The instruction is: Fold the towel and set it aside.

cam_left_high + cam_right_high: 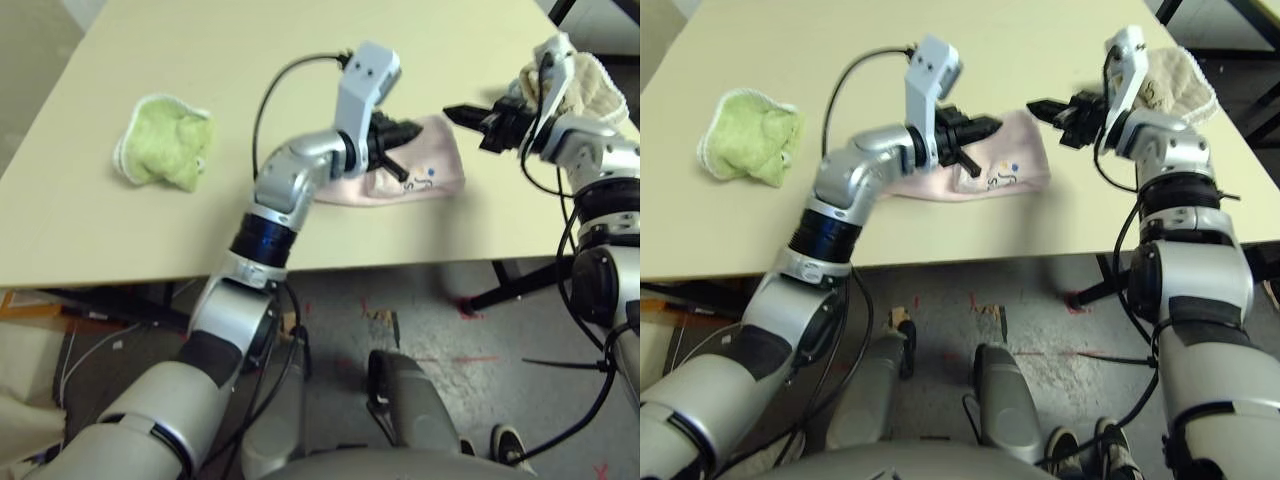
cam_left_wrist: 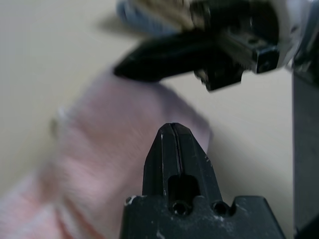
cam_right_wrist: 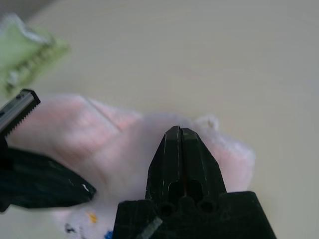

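The pale pink towel (image 1: 437,160) lies bunched and folded on the table (image 1: 120,235) near its front edge, with a small dark emblem (image 1: 424,180) facing up. My left gripper (image 1: 411,129) hovers above the towel's right part. Its fingers are shut with nothing between them, as the left wrist view shows (image 2: 172,128). My right gripper (image 1: 451,112) points at the towel's far right corner from the right. It is also shut and empty in the right wrist view (image 3: 180,130). The two fingertips stand a short gap apart.
A light-green fluffy cloth (image 1: 165,140) lies at the left of the table. A beige towel (image 1: 592,80) sits at the far right, behind my right wrist. The table's front edge runs just below the pink towel.
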`<state>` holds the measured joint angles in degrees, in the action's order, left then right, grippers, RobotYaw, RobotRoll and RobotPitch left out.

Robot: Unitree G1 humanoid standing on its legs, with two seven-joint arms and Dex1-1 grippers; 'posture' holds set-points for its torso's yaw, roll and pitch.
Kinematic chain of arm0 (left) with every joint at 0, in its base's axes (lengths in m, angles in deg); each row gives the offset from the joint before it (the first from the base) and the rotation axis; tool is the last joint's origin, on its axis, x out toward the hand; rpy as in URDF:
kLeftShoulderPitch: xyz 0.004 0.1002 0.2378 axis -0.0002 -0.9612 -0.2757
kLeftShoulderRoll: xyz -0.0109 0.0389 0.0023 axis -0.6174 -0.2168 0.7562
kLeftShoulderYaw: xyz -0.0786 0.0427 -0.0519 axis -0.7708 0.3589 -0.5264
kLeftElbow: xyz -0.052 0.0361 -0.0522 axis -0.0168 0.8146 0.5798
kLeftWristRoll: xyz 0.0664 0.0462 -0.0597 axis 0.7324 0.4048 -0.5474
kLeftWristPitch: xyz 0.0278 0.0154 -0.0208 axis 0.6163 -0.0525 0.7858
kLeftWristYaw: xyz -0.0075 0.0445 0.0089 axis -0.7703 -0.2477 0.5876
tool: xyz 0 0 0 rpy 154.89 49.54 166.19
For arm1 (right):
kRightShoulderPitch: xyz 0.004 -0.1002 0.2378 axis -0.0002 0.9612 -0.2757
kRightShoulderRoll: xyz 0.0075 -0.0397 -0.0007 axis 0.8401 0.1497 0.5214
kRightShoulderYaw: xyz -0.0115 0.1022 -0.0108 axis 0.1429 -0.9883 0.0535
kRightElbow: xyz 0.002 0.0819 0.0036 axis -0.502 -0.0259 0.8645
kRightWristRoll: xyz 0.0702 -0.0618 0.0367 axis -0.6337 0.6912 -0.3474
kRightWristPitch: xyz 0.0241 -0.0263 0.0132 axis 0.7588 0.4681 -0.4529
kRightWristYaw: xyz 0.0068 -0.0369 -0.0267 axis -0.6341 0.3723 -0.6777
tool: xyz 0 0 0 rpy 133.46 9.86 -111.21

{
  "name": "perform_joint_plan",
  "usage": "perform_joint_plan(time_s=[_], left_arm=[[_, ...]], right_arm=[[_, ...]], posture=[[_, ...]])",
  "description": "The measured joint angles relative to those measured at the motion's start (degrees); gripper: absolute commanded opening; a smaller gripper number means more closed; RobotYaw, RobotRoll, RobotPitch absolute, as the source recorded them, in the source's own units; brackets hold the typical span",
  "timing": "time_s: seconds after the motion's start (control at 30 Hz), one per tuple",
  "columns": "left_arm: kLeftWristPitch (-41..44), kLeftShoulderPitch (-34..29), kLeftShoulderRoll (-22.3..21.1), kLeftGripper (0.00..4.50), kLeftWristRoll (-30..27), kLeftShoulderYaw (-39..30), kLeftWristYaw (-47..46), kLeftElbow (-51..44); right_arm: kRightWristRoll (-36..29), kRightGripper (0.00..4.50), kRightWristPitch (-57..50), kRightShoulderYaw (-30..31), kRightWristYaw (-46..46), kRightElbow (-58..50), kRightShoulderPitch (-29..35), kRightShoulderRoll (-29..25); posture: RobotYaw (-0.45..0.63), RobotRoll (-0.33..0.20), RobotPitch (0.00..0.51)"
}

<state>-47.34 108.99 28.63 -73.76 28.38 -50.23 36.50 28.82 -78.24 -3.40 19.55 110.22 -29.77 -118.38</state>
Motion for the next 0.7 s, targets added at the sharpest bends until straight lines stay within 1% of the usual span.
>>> perform_joint_plan(time_s=[0.1,0.27,0.4,0.43,0.5,0.63,0.7], left_arm=[[-1.3,-1.7,0.1,0.00,2.0,1.1,-1.3,4.9],[-3.1,-1.5,0.0,0.00,3.7,1.5,-2.4,5.8],[-3.2,-1.7,-0.2,0.00,4.3,1.3,-3.4,5.4],[-3.2,-2.0,-0.3,0.00,4.3,1.1,-3.7,4.8],[-2.5,-3.1,-1.1,0.37,4.2,0.7,-3.9,1.8],[2.9,-4.2,-3.3,1.68,3.1,-1.1,-3.9,-8.4],[5.9,-4.1,-4.5,2.50,2.3,-2.8,-4.1,-14.7]], right_arm=[[2.1,0.04,0.6,1.9,-2.3,3.4,1.1,1.3],[4.4,0.04,3.8,2.7,-5.2,6.6,0.7,2.5],[4.1,0.04,5.9,1.6,-5.8,8.0,0.3,3.4],[3.8,0.25,6.1,1.3,-5.3,8.1,0.3,3.5],[3.1,0.70,6.8,0.4,-3.4,8.1,0.2,3.4],[1.4,2.13,7.2,-1.1,1.0,8.0,-0.6,2.2],[0.7,2.91,7.3,-2.0,2.7,7.4,-1.5,1.4]], posture=[[0.06,0.000,0.197],[0.07,0.000,0.200],[0.09,0.000,0.202],[0.09,0.000,0.202],[0.09,0.000,0.202],[0.10,0.000,0.204],[0.10,0.000,0.204]])
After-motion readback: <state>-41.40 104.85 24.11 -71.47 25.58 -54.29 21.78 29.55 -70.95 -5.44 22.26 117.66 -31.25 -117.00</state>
